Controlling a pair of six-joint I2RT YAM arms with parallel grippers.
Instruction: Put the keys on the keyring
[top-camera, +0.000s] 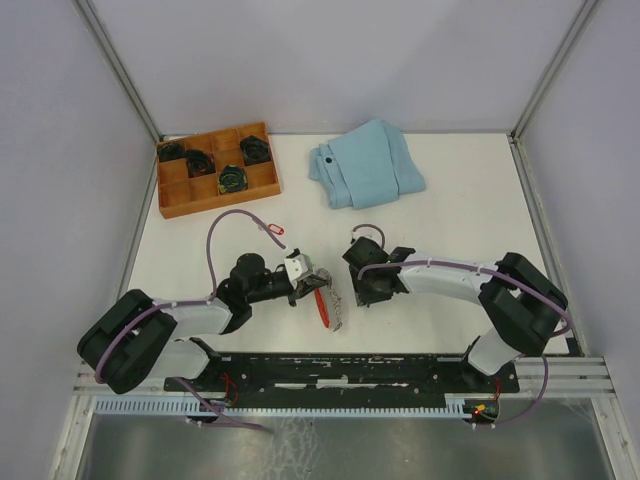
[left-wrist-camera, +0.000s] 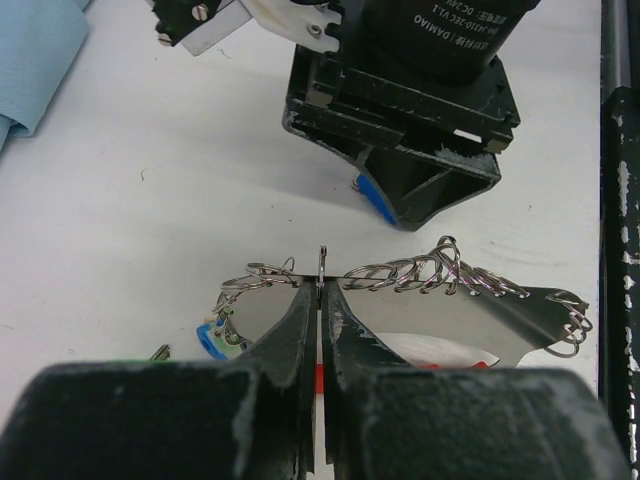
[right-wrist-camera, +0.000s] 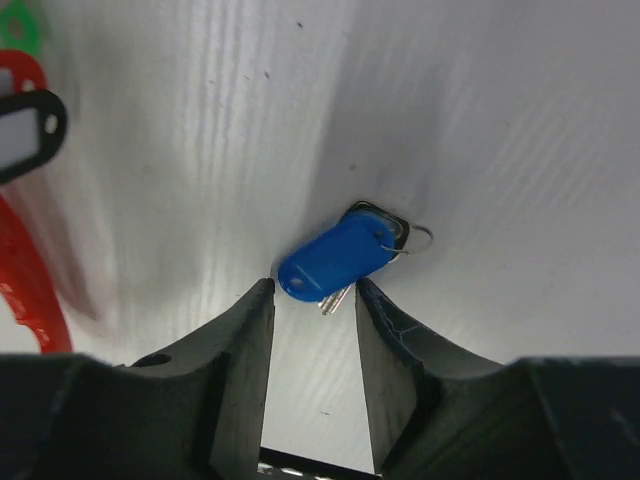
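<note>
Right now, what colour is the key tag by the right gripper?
Blue; the oblong plastic tag shows best in the right wrist view.

Red keyring (top-camera: 323, 305), blue-tagged key (right-wrist-camera: 335, 258), light-blue cloth (top-camera: 368, 165), white table (top-camera: 450, 220)

The only legible writing is white lettering, seen upside down in the left wrist view, on the black motor housing (left-wrist-camera: 450, 30): it reads "DAMIAO", and a smaller line beside it seems to include "DC 24V".
</note>
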